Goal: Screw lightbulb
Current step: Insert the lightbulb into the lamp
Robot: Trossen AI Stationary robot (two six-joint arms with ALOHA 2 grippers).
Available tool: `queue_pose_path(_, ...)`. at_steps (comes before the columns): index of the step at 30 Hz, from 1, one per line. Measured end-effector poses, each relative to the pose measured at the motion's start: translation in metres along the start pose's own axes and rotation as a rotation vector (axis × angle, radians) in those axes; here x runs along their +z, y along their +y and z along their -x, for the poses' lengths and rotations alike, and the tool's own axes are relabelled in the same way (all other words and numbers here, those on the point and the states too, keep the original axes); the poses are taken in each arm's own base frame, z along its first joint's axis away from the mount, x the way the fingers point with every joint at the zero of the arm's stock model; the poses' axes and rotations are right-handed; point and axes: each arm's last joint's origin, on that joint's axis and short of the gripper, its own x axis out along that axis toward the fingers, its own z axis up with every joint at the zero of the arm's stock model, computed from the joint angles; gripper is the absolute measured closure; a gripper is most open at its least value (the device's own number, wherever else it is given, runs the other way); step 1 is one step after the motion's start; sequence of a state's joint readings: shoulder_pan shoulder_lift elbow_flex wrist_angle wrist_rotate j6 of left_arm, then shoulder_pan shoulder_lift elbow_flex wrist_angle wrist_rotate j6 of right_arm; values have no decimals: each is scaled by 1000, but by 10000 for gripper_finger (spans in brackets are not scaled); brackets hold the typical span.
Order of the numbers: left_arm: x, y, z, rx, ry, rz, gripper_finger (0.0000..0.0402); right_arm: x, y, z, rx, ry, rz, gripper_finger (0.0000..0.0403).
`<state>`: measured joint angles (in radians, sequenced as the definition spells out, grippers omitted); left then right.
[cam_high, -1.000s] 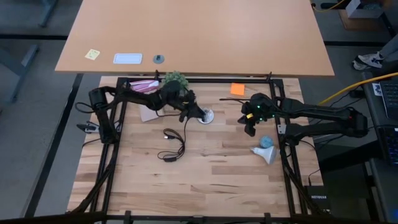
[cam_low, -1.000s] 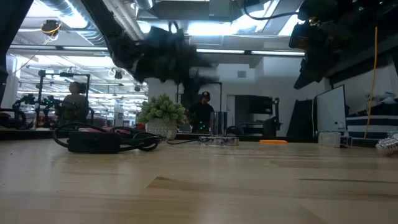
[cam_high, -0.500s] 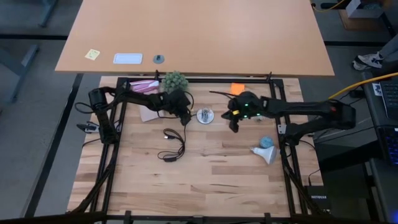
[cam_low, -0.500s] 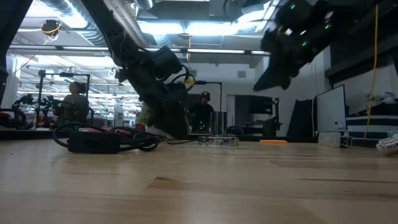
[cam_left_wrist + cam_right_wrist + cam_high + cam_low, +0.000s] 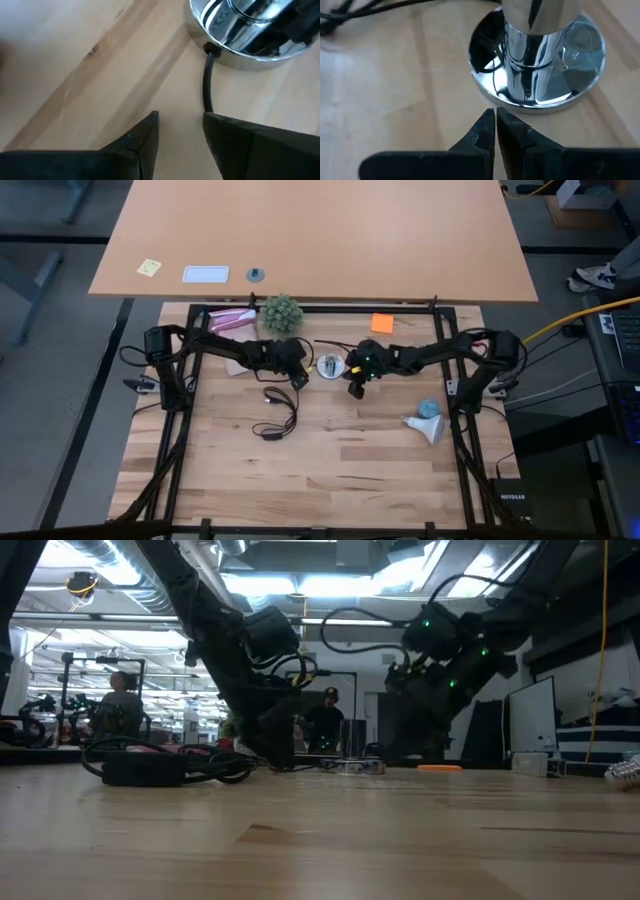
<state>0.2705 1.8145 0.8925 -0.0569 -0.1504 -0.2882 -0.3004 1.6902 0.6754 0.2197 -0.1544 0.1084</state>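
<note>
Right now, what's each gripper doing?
Left gripper: jaws slightly apart, holding nothing, beside the socket's cord.
Right gripper: jaws shut, empty, by the socket base.

A robotics lab. The wooden worktop (image 5: 330, 460) sits in a black metal frame (image 5: 175, 470) carrying two arms. Beyond its far edge the low view shows exposed ceiling ducts (image 5: 100, 555), strip lights, more robot rigs (image 5: 45, 705), monitors (image 5: 533, 712) and people (image 5: 120, 700) at benches.

a small green plant (image 5: 281, 312), an orange note (image 5: 381, 323) and a coiled black cord (image 5: 276, 412) sit on the wooden table (image 5: 330, 470).
</note>
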Motion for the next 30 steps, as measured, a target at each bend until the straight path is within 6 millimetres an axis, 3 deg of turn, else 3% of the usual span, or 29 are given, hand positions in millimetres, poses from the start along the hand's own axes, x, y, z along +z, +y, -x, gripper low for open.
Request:
queue_pose_path(8,-12,-31,-4,-39,-5,16,259,-4,-7,-13,-140,-28,10,379)
queue_pose_path(16,-15,-70,-28,-204,-181,54,259,6,-8,-12,-210,-126,100,379)
queue_pose_path(19,-11,-77,-27,-249,-216,53,259,8,-7,-11,-201,-136,127,379)
queue_pose_path(24,-1,-78,-10,-294,-251,42,259,7,-7,-10,-205,-119,184,379)
queue_pose_path(30,17,-72,28,-222,-332,-54,259,7,-7,-10,-205,-116,200,379)
